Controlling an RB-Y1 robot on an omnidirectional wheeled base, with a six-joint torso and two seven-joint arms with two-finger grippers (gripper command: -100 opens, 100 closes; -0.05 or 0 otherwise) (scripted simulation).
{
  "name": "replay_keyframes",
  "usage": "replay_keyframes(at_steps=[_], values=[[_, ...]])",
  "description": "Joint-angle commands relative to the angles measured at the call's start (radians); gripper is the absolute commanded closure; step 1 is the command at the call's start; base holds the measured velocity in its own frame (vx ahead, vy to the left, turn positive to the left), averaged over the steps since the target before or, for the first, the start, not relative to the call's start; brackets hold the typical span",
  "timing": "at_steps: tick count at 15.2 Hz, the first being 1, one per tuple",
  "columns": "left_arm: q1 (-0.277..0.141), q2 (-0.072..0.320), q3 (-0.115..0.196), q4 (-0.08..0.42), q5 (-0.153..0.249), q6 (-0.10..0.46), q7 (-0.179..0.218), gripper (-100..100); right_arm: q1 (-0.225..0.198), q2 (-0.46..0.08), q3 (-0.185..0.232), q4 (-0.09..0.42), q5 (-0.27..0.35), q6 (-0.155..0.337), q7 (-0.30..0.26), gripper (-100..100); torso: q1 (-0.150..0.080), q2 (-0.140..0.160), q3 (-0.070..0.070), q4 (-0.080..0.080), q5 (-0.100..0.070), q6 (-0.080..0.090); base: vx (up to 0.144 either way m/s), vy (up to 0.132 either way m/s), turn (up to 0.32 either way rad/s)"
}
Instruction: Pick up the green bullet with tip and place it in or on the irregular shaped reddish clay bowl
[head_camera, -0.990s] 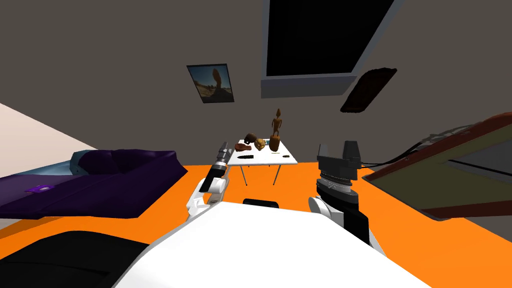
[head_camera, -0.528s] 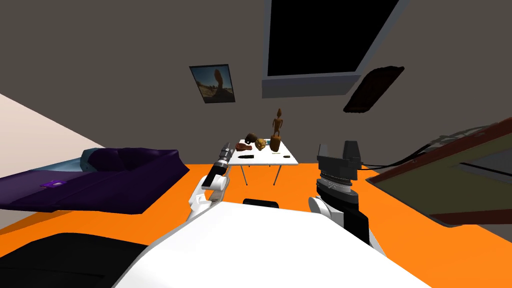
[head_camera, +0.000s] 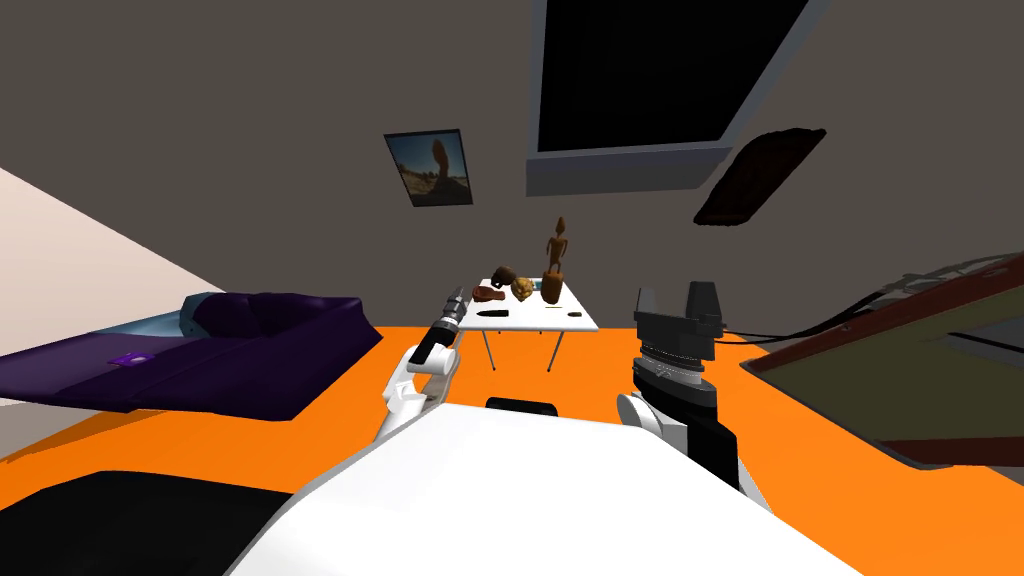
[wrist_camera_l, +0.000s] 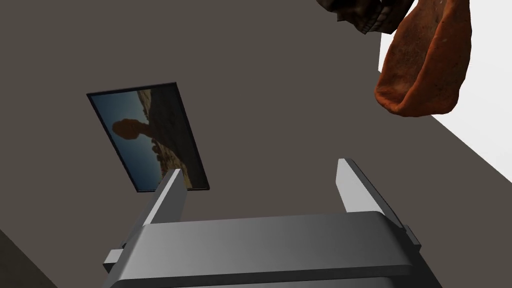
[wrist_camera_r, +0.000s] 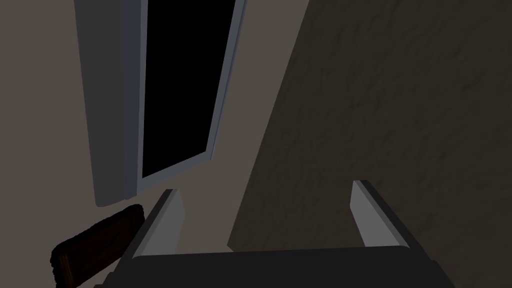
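A small white table (head_camera: 560, 320) stands ahead against the dark wall. On its left part lies the lumpy reddish clay bowl (head_camera: 489, 293), also seen beyond my left fingers as the bowl (wrist_camera_l: 425, 65) on the white top (wrist_camera_l: 480, 115). A thin greenish bullet (head_camera: 553, 308) lies near the table's middle, too small to make out in detail. My left gripper (head_camera: 456, 297) is raised toward the table's left edge, short of it; in the wrist view the left gripper (wrist_camera_l: 260, 187) is open and empty. My right gripper (head_camera: 678, 300) is held up right of the table, and the right gripper (wrist_camera_r: 262, 215) is open and empty.
Also on the table are a tall wooden figure (head_camera: 555, 250), a brown skull (head_camera: 551, 288), a yellowish lump (head_camera: 521, 288), a dark brown piece (head_camera: 503, 273) and two dark flat items (head_camera: 491, 314). A purple sofa (head_camera: 240, 350) lies left on the orange floor (head_camera: 600, 380). A large framed piece (head_camera: 900, 370) is at the right.
My left arm has stretched a little farther forward toward the table. The whole head view has shifted slightly, so I have moved; the right arm is unchanged.
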Motion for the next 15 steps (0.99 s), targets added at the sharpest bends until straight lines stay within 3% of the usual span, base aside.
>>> replay_keyframes(at_steps=[1,7,8,11,15], values=[[-0.019,0.0,0.0,0.004,-0.001,0.05,0.004,-100,0.0,0.0,0.0,0.0,0.0,0.0,0.0,0,0.0,0.0,0.0,0.0,0.0,0.0,0.005,-0.013,0.048],[-0.043,0.0,-0.001,0.011,-0.002,0.154,0.01,-100,0.0,0.0,0.0,0.0,0.0,0.0,0.0,0,0.0,0.0,0.0,0.0,0.0,0.0,0.005,-0.008,0.018],[-0.067,-0.001,-0.002,0.02,-0.003,0.189,0.015,-100,0.0,0.0,0.0,0.0,0.0,0.0,0.0,0,0.0,0.0,0.0,0.0,0.0,0.0,0.006,-0.006,0.031],[-0.067,-0.001,-0.002,0.02,-0.003,0.23,0.015,-100,0.0,0.0,0.0,0.0,0.0,0.0,0.0,0,0.0,0.0,0.0,0.0,0.0,0.0,0.009,-0.007,0.016],[-0.116,-0.003,-0.004,0.04,-0.004,0.337,0.025,-100,0.0,0.0,0.0,0.0,0.0,0.0,0.0,0,0.0,-0.001,0.0,0.0,0.0,0.0,0.014,-0.005,0.018]])
